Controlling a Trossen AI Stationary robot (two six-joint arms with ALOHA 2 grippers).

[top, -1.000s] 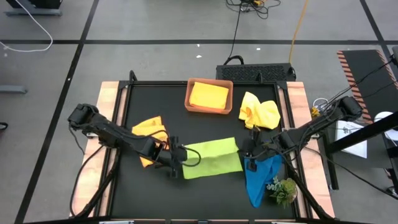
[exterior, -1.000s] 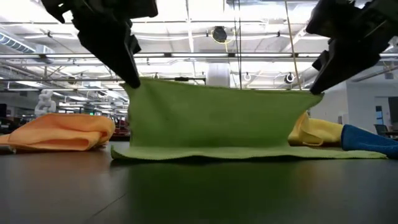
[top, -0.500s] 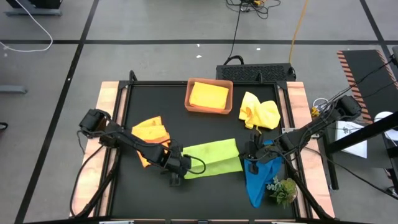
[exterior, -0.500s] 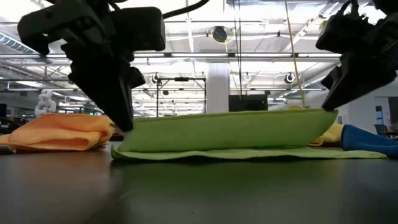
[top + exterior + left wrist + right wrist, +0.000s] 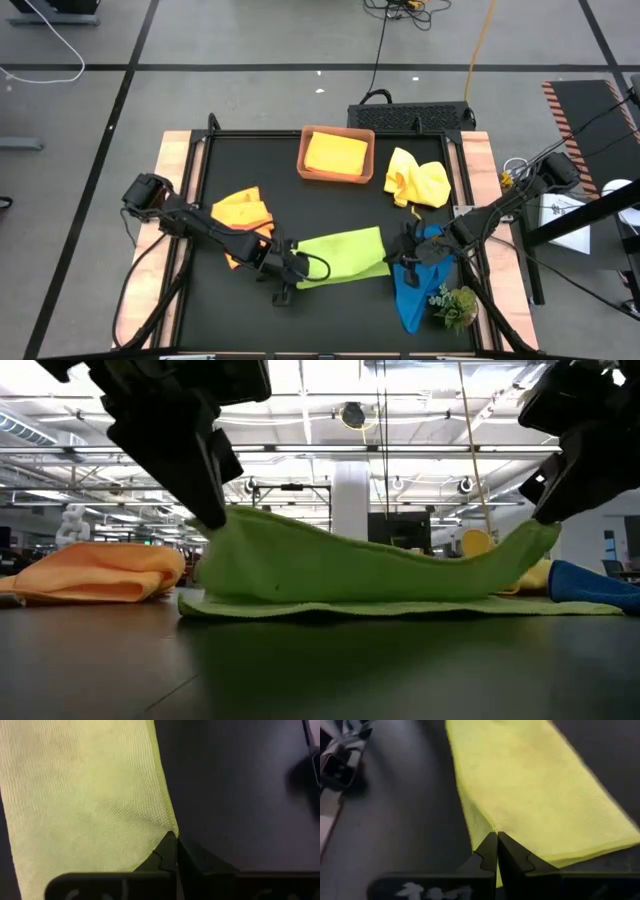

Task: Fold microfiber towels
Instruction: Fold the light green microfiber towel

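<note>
While both grippers pinch its corners, the lime green towel (image 5: 342, 254) hangs doubled.
The left gripper (image 5: 289, 268) and the right gripper (image 5: 408, 250) are each clamped on an end above the table (image 5: 300, 200).

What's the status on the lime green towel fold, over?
Left claw shut on lime green towel corner. Right claw shut on opposite corner. Pinched edge raised off the table, sagging mid-span. Blue towel close beside right claw.

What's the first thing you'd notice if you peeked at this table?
The lime green towel in the middle of the table, held up at two corners by the left gripper and right gripper, sagging between them. Then the yellow towel lying in the brown tray at the far edge.
</note>
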